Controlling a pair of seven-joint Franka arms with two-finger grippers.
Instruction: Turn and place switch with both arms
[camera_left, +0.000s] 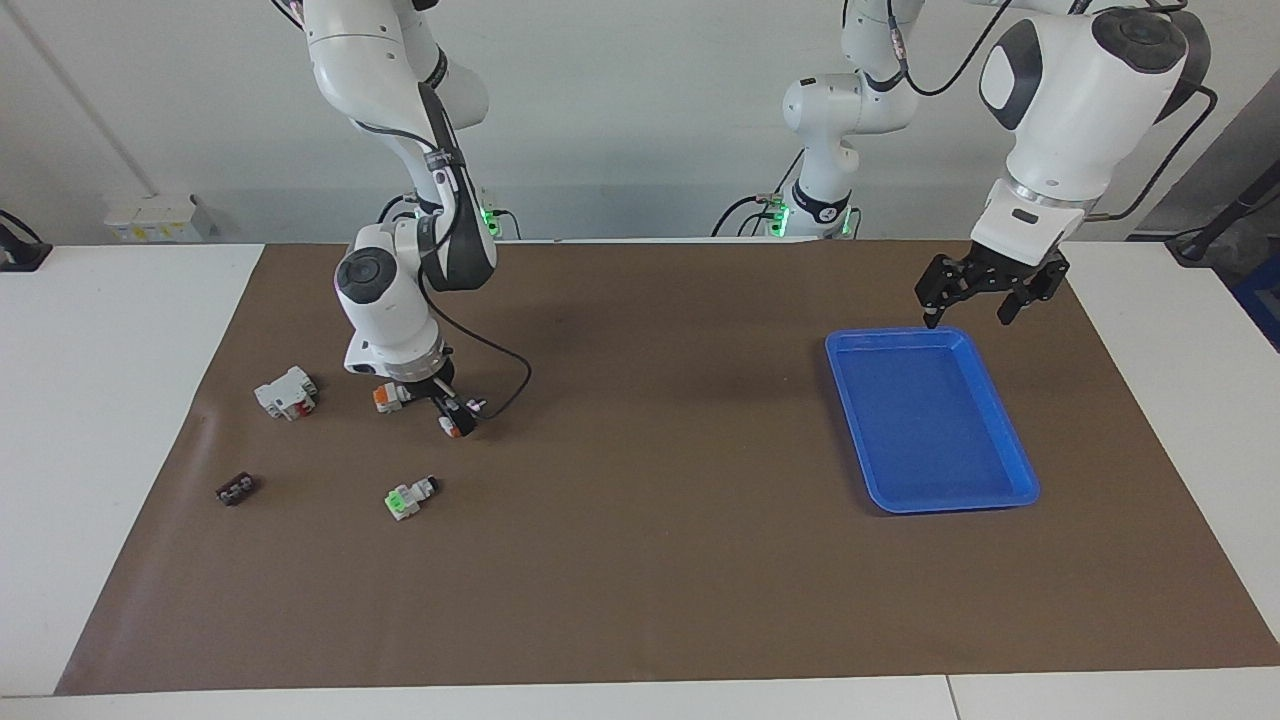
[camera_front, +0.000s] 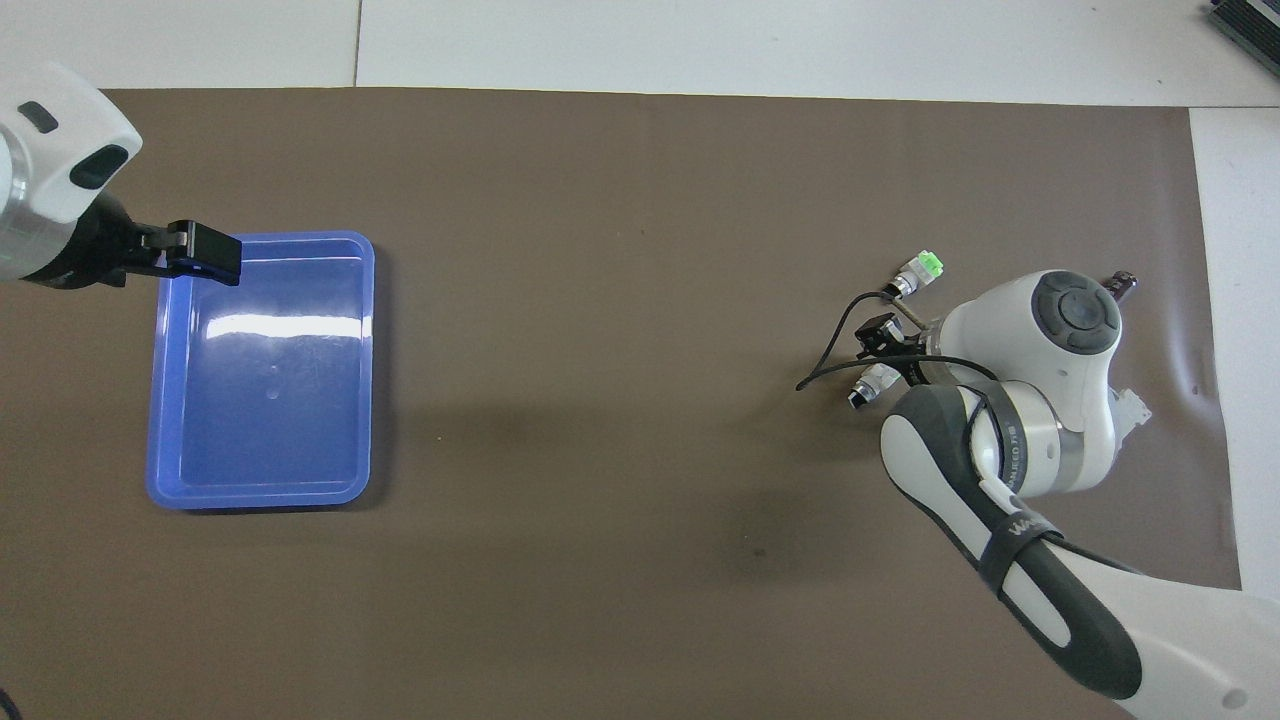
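The orange switch (camera_left: 385, 397) lies on the brown mat (camera_left: 650, 580) toward the right arm's end of the desk, nearer the robots' edge than the green switch (camera_left: 409, 497). The right gripper (camera_left: 452, 417) hangs low just beside the orange switch, on the side toward the middle of the desk; it is open, but I cannot tell whether it is touching the switch. A white block with red marks (camera_left: 286, 392) sits beside the orange switch, closer to the desk's end edge, and a small black piece (camera_left: 235, 488) lies nearer that end's corner away from the robots. At the left arm's end, the left gripper (camera_left: 970, 300) waits spread wide over the blue tray's (camera_left: 950, 503) side away from the robots
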